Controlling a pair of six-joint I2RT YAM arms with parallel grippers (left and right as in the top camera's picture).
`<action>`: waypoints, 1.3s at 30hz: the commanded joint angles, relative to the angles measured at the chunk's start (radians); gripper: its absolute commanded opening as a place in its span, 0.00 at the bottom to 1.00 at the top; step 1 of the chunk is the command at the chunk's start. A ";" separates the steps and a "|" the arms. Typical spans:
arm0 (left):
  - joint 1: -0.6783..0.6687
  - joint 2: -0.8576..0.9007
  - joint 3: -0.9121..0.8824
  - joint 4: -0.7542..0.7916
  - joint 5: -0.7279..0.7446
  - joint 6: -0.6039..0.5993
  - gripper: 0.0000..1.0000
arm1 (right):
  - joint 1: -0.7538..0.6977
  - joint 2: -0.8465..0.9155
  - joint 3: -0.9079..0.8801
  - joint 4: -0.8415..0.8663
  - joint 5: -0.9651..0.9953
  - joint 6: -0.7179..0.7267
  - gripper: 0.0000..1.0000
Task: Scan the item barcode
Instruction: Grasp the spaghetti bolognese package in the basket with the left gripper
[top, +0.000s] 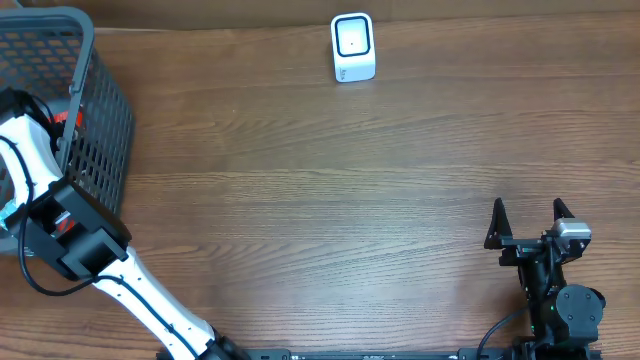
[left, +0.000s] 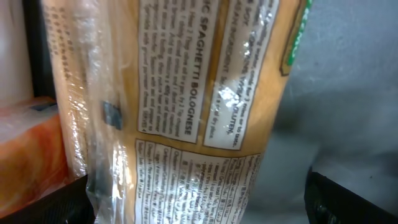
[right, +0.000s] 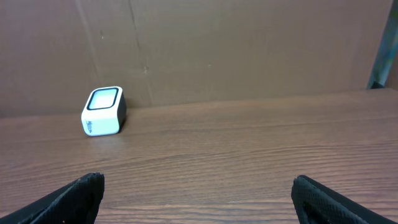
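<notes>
Left gripper (left: 199, 202) down in basket (top: 105, 130), far left, jaws apart astride pasta packet (left: 186, 93). Slick wrap could slip if pinched off-centre. Right gripper (top: 528, 212) near right, jaws apart. Scanner (top: 353, 47) far centre.

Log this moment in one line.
phase: reaching for item | left gripper: open, astride pasta packet in basket | right gripper: open, empty | scanner: far side of table, nothing before it
</notes>
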 joint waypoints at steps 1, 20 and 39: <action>0.002 0.044 0.066 -0.006 0.020 -0.053 0.96 | -0.002 -0.008 -0.010 0.006 0.012 -0.005 1.00; 0.002 0.045 0.127 0.035 0.085 -0.051 1.00 | -0.002 -0.008 -0.010 0.006 0.012 -0.005 1.00; 0.014 0.045 -0.132 0.161 -0.013 -0.044 0.50 | -0.002 -0.008 -0.010 0.006 0.012 -0.005 1.00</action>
